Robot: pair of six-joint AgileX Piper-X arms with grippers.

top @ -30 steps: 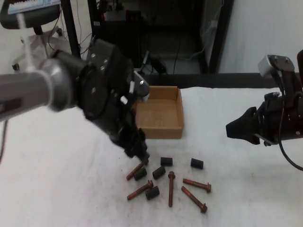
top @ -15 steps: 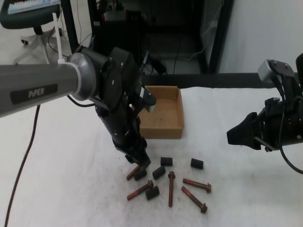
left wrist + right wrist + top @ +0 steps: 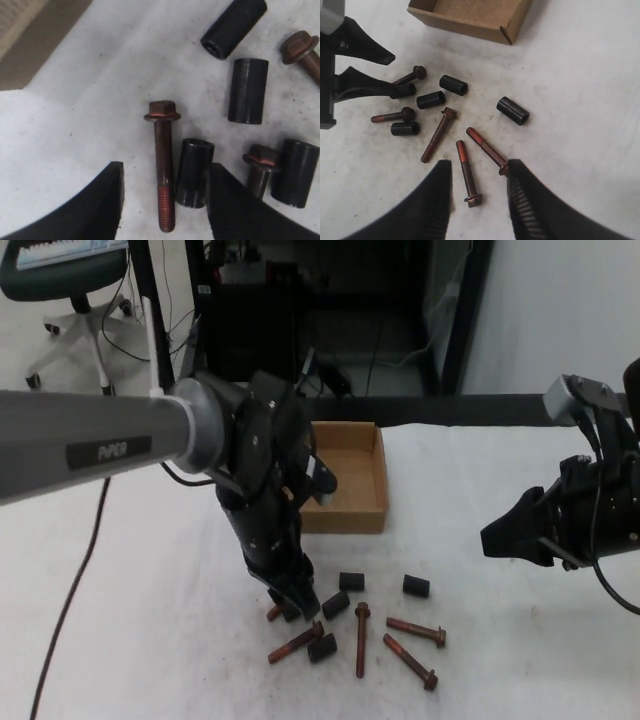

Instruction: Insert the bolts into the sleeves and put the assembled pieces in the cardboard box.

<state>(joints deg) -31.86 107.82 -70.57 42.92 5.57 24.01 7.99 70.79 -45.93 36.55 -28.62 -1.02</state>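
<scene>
The left gripper (image 3: 166, 167) hangs low over the left edge of the scatter on the bench (image 3: 140, 640), fingers spread wide and holding nothing, and two pieces lie side by side in the gap: a rusty bolt (image 3: 163, 145) and, just beside it toward one finger, a black sleeve (image 3: 194, 172). The bolt's long axis runs along the fingers rather than across them, threaded end deep in the gap and head out past the fingertips, so closing would likely press on its shank, yet may trap the sleeve as well. The right gripper (image 3: 480, 165), also open and empty, hovers well apart on the far side, so the left arm is plainly nearer. The cardboard box (image 3: 345, 518) sits just behind the pile
</scene>
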